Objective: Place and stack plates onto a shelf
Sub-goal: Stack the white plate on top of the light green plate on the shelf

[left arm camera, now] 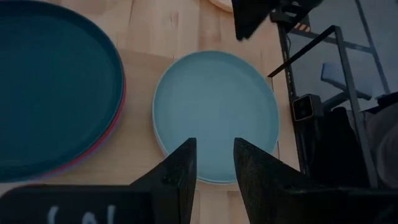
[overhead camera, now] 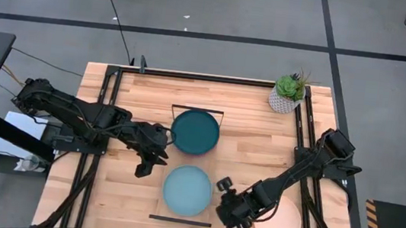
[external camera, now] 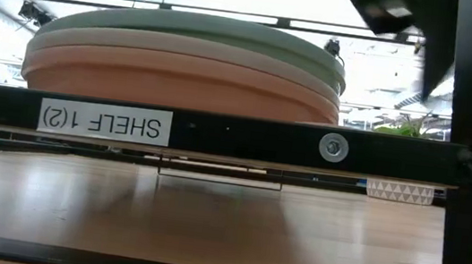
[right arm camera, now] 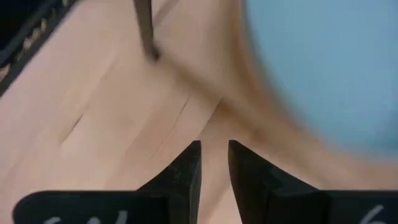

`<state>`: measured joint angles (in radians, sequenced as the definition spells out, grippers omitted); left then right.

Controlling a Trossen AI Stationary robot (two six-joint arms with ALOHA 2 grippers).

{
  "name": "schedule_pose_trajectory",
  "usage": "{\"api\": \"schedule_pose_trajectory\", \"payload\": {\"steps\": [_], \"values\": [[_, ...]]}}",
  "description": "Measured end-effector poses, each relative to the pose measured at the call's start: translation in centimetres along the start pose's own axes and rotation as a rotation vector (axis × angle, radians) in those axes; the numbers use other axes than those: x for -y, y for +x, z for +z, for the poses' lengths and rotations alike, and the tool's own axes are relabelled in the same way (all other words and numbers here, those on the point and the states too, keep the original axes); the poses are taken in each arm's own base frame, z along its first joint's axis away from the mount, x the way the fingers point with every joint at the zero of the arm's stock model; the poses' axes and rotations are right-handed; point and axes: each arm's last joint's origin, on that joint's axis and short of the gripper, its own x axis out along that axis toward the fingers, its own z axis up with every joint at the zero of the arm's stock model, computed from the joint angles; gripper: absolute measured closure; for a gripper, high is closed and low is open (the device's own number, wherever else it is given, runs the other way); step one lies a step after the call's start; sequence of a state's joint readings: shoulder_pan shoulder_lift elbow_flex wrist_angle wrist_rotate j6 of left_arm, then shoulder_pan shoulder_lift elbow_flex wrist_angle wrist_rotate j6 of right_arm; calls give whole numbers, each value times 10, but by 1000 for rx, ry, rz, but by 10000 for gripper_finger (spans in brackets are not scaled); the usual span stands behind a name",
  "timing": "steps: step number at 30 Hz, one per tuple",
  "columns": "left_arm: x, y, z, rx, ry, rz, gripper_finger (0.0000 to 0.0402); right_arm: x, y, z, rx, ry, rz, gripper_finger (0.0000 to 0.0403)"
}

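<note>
The shelf (overhead camera: 191, 159) runs from the far to the near side at the table's middle, with a black wire frame (external camera: 217, 135) at each end. A teal plate (overhead camera: 195, 131) tops a stack on its far half; a magenta rim (left arm camera: 115, 124) shows beneath it. A light blue plate (overhead camera: 187, 190) tops a stack on its near half, over a cream plate (external camera: 187, 54) and an orange one (external camera: 182, 89). A peach plate (overhead camera: 280, 223) lies flat on the table's near right. My left gripper (left arm camera: 214, 163) hovers open left of the light blue plate (left arm camera: 214, 112). My right gripper (right arm camera: 214, 162) is open, just right of that plate (right arm camera: 323, 68), over bare wood.
A small white pot with a green plant (overhead camera: 291, 93) stands at the table's far right corner. Black frame rails (overhead camera: 307, 141) run along both table sides. Bare tabletop (overhead camera: 132, 198) lies left of the shelf's near half.
</note>
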<state>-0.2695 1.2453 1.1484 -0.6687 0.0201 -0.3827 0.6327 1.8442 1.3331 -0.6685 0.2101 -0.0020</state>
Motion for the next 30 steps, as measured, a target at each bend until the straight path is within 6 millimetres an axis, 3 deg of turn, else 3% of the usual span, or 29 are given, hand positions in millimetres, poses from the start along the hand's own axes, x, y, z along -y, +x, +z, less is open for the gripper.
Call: {"api": "schedule_pose_trajectory", "payload": {"steps": [8,19,23,30], "values": [[0,0,0,-1,1,2,288,-13,-7,-30,-329,309,73,294],[-2,0,-4,-40,19,23,288,-30,16,-82,-584,361,190,268],[-3,2,-5,-34,36,31,288,-30,19,-86,-570,283,151,290],[-1,1,-5,-37,28,14,288,-22,22,-85,-564,268,202,387]]}}
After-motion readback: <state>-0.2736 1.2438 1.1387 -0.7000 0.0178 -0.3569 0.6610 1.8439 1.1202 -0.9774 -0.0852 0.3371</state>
